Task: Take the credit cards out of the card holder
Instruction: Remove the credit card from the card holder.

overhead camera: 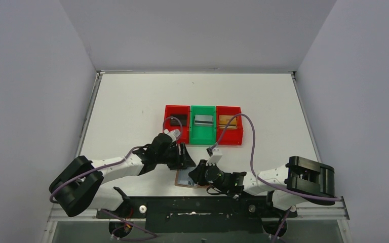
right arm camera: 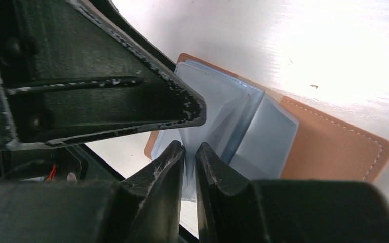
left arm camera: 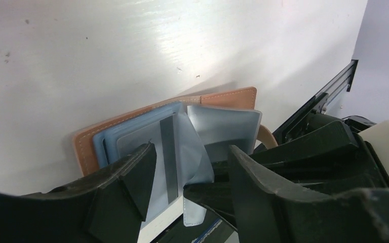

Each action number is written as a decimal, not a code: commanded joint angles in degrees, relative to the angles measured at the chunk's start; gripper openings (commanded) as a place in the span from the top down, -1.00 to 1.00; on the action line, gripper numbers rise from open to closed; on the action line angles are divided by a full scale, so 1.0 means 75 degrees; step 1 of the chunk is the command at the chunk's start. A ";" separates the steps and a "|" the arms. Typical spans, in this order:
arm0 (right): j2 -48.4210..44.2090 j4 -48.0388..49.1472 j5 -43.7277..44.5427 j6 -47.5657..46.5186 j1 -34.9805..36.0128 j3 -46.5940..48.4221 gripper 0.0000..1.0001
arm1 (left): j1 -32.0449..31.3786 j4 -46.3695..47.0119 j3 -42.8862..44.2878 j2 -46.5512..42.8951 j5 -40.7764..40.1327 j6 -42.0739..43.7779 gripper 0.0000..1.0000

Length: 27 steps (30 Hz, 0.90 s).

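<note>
The tan leather card holder [overhead camera: 183, 178] lies open near the table's front edge, between both grippers. My right gripper [right arm camera: 190, 152] is shut on a thin grey-blue inner flap [right arm camera: 223, 109] of the card holder [right arm camera: 334, 147] and holds it up. My left gripper [left arm camera: 192, 177] stands open over the lining, one finger on each side of that flap. A light blue credit card [left arm camera: 168, 147] with a dark stripe lies in the holder [left arm camera: 223, 98] beside the left finger [left arm camera: 137, 177]. Nothing is clamped between the left fingers.
Three bins stand in a row mid-table: a red bin [overhead camera: 168, 126] with a black card [overhead camera: 178, 120], a green bin [overhead camera: 203, 135] with a silver card [overhead camera: 203, 120], and a red bin [overhead camera: 231, 135] with a gold card [overhead camera: 227, 120]. Purple cables loop above both wrists.
</note>
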 commanded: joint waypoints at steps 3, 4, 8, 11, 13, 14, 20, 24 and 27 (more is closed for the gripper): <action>-0.0209 0.0528 0.0143 -0.0104 -0.0052 0.0057 0.64 | -0.0202 0.0234 0.0519 0.0235 -0.0332 0.0175 0.23; -0.0203 0.0497 0.0141 -0.0114 -0.0052 0.0076 0.62 | -0.0207 0.0120 0.0545 0.0225 -0.0366 0.0245 0.31; -0.0286 0.0279 0.0132 -0.0092 -0.0053 0.0192 0.34 | -0.0208 -0.0378 0.0525 -0.0036 -0.0684 0.0466 0.68; -0.0484 0.0091 0.0105 -0.0145 -0.0052 0.0306 0.06 | -0.0179 -0.0818 0.0414 -0.0424 -0.1076 0.0541 0.80; -0.0710 -0.0156 0.0246 -0.0170 -0.0038 0.0397 -0.07 | -0.0134 -0.0988 0.0315 -0.0701 -0.1219 0.0581 0.85; -0.0843 -0.0298 0.0338 -0.0162 -0.0043 0.0426 -0.11 | -0.0102 -0.1027 0.0263 -0.0828 -0.1229 0.0600 0.85; -0.1747 -0.1283 0.1199 0.0295 -0.0017 0.0336 -0.15 | -0.0061 -0.0867 0.0255 -0.1045 -0.0599 0.0721 0.61; -0.2114 -0.2615 0.1739 0.1120 -0.0030 0.0350 -0.11 | -0.0122 -0.0493 0.0312 -0.0763 0.0201 0.0686 0.39; -0.2325 -0.2983 0.1954 0.1561 -0.0023 0.0208 -0.08 | -0.0194 -0.0358 0.0409 -0.0497 0.0707 0.0658 0.33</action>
